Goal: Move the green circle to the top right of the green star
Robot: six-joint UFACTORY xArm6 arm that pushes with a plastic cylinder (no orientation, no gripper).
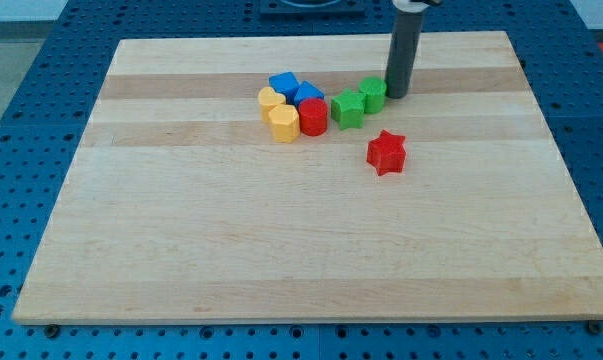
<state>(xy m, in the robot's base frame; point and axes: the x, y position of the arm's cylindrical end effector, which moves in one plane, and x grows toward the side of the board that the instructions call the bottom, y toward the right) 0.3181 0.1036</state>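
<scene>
The green star (348, 108) lies near the board's top middle. The green circle (373, 94) sits touching it at its upper right. My tip (397, 95) stands right beside the green circle on its right side, touching or nearly touching it. The dark rod rises from there toward the view's top.
To the left of the green star a tight cluster holds a red cylinder (313, 116), two blue blocks (283, 84) (308, 93) and two yellow blocks (282, 122) (270, 99). A red star (386, 152) lies alone below and right of the green star. The wooden board (301, 250) rests on a blue perforated table.
</scene>
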